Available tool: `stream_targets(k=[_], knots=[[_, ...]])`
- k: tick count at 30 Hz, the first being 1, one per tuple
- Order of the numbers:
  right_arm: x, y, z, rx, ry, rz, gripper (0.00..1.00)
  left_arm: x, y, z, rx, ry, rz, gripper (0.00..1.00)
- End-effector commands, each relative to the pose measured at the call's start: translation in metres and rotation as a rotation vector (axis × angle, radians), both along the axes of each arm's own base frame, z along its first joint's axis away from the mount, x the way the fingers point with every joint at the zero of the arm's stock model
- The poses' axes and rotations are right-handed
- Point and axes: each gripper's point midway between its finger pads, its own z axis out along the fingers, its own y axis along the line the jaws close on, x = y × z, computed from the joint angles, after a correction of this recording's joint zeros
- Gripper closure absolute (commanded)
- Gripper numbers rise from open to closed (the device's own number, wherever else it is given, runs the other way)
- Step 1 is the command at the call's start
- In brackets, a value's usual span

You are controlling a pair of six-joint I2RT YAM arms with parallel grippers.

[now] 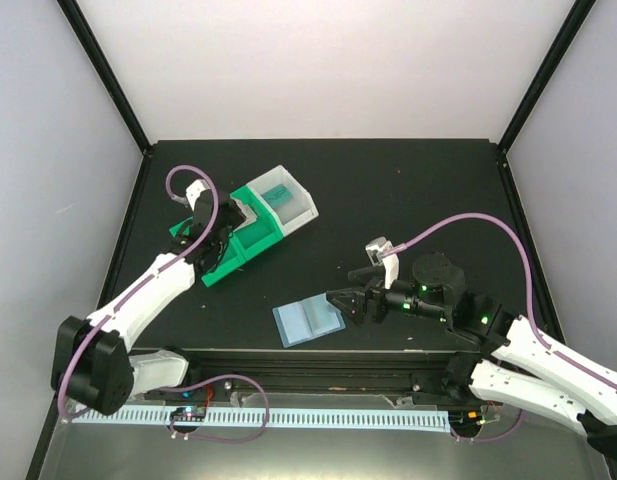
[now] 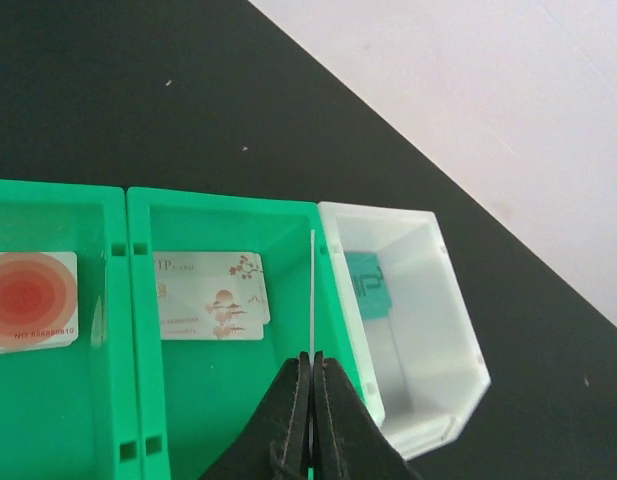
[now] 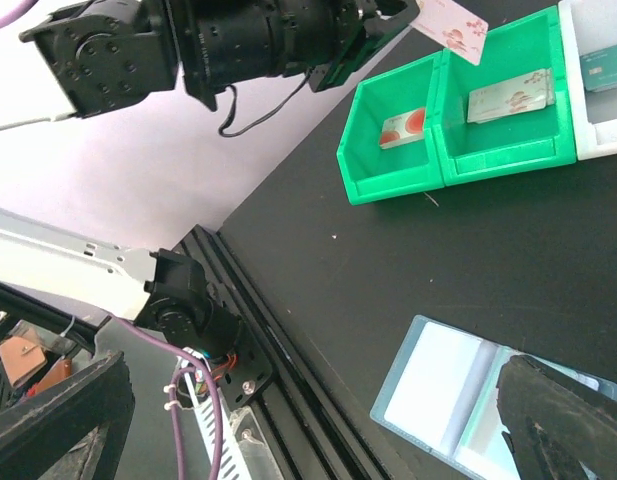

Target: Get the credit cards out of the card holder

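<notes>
Left hand (image 2: 313, 364) pinches a credit card (image 3: 450, 25) edge-on, long axis running away from the wrist, right above the middle green tray (image 2: 228, 197), so the drop looks straight down. Card holder (image 1: 308, 322) lies open on the counter (image 1: 418, 200), just left of the right hand (image 1: 340, 303), which is spread and is the nearer arm.

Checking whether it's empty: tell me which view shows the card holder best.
Top external: the card holder lies open, both halves in view. The right wrist view shows it closer, but a finger of the right gripper covers one corner. The left wrist view shows none of it.
</notes>
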Motion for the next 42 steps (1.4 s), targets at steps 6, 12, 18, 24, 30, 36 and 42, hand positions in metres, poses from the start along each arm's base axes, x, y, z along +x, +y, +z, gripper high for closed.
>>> stream_targets(k=[6, 12, 18, 24, 30, 36, 42], knots=[[0.002, -0.001, 0.004, -0.001, -0.007, -0.008, 0.0, 0.041, 0.013, -0.01, -0.024, -0.031, 0.171, 0.98], [-0.004, 0.001, 0.002, 0.016, 0.026, 0.017, 0.0, 0.06, 0.009, -0.032, 0.02, 0.015, 0.162, 0.98], [-0.005, 0.0, 0.003, 0.01, 0.016, 0.023, 0.0, 0.07, 0.016, -0.044, 0.08, 0.049, 0.195, 0.98], [-0.004, -0.001, 0.007, 0.023, 0.004, 0.014, 0.0, 0.078, 0.019, -0.057, 0.088, 0.066, 0.197, 0.98], [-0.003, 0.0, 0.008, 0.028, 0.004, 0.013, 0.0, 0.082, 0.017, -0.069, 0.104, 0.085, 0.178, 0.98], [-0.003, 0.0, 0.002, 0.024, 0.024, 0.012, 0.0, 0.086, 0.011, -0.083, 0.08, 0.095, 0.162, 0.98], [-0.004, -0.003, 0.001, 0.025, 0.02, 0.001, 0.0, 0.089, 0.015, -0.084, 0.113, 0.084, 0.181, 0.98]])
